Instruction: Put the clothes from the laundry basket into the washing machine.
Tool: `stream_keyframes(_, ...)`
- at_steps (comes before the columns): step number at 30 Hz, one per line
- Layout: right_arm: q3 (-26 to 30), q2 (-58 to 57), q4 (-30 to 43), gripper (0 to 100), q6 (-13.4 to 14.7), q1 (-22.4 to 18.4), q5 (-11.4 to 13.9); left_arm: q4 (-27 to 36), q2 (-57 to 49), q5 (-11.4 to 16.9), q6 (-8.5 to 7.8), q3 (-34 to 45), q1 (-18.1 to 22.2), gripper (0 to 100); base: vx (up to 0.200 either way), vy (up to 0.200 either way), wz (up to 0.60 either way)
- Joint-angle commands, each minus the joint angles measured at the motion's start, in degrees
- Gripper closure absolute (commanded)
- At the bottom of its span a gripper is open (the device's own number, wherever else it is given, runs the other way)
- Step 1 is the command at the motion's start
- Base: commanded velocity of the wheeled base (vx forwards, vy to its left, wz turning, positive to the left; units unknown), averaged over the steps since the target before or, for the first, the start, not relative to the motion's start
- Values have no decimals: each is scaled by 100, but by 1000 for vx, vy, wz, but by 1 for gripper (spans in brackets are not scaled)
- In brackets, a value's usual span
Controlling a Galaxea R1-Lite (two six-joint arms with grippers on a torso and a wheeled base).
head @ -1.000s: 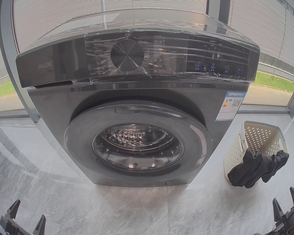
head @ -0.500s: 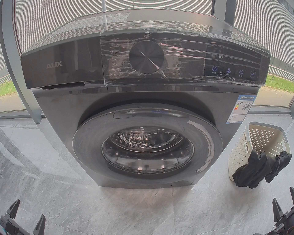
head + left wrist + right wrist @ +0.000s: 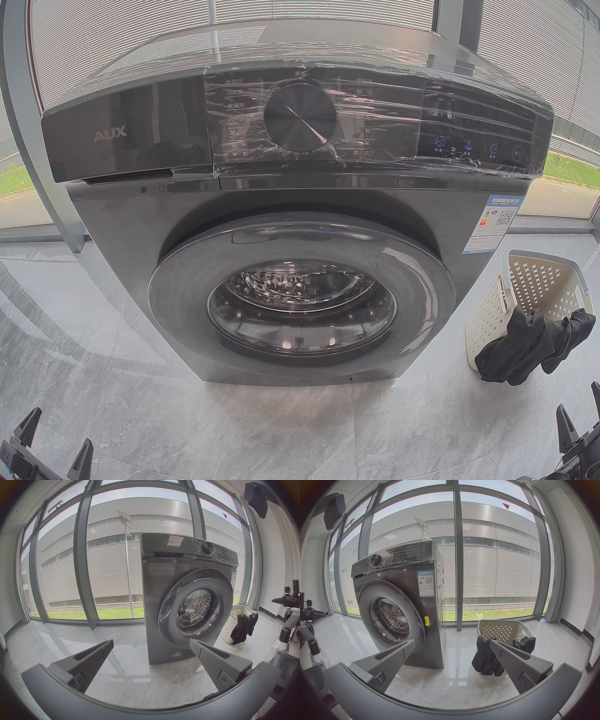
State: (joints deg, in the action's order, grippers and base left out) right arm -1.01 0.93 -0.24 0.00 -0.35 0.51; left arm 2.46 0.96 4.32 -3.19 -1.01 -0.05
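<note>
the left claw [image 3: 56, 435] is wide open and holds nothing. its two dark fingers [image 3: 83, 451] point up from the low left corner of the head view, over the grey floor [image 3: 187, 425]. the right claw [image 3: 578, 403] is wide open too, with nothing in it. it sits low on the right, near the laundry basket [image 3: 542, 270] but not touching it.

the basket is white with little holes in its walls. it stands on the floor just beside the right side of the washing machine [image 3: 300, 200]. the clothes [image 3: 517, 347] are black. they hang over the near rim of the basket and down its outside wall. a smaller black piece [image 3: 567, 334] hangs over the rim right next to the bigger one, and the two touch.

the washing machine is dark grey and stands in the middle, well apart from both claws. its round door [image 3: 178, 294] is shut. through the glass [image 3: 300, 306] in the door you can see the shiny metal drum. up on top there is a big round knob [image 3: 300, 117], and see-through plastic wrap [image 3: 375, 134] covers the panel around it. a paper label [image 3: 495, 223] is stuck on the front near the top right corner. behind the machine are tall windows [image 3: 500, 558], with grass and a big grey building outside.
</note>
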Motion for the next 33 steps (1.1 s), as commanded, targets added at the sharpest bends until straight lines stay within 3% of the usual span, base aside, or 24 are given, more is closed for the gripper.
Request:
stream_keyframes(1,101,-93,-2,0,0,0,2,0,-96,-1,3,101,-4,0,0,0,0)
stream_keyframes(30,101,-93,-55,0,-26,-17,45,0,-96,-1,-15,101,5,0,0,0,0)
stream_keyframes(31,75,-93,-116,0,-35,-17,81,0,-96,-1,-15,101,5,0,0,0,0)
stream_keyframes(33,-707,-93,-397,0,26,-9,344,0,-96,-1,-15,101,5,0,0,0,0)
